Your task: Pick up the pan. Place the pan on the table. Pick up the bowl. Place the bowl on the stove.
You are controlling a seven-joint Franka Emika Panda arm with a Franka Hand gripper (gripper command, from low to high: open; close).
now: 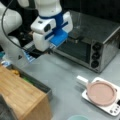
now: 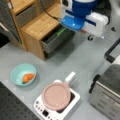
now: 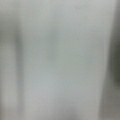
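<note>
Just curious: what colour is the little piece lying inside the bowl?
Orange, inside the teal bowl; it shows best in a front view.

Both front views high, angled down from opposing sides, sharing stove (image 1: 110, 105) (image 2: 50, 110); wrist view from well above table.

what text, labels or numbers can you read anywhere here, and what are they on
No text can be read in these pictures.
Stove: its button strip carries small marks, too blurred to read.
Oven: three dark knobs, no legible marks around them.
Pan, bowl: no lettering shows.
Tool: raised by the oven, away from the pan; its white and blue housing bears no visible print.
Wrist view: only a plain grey blur.
</note>
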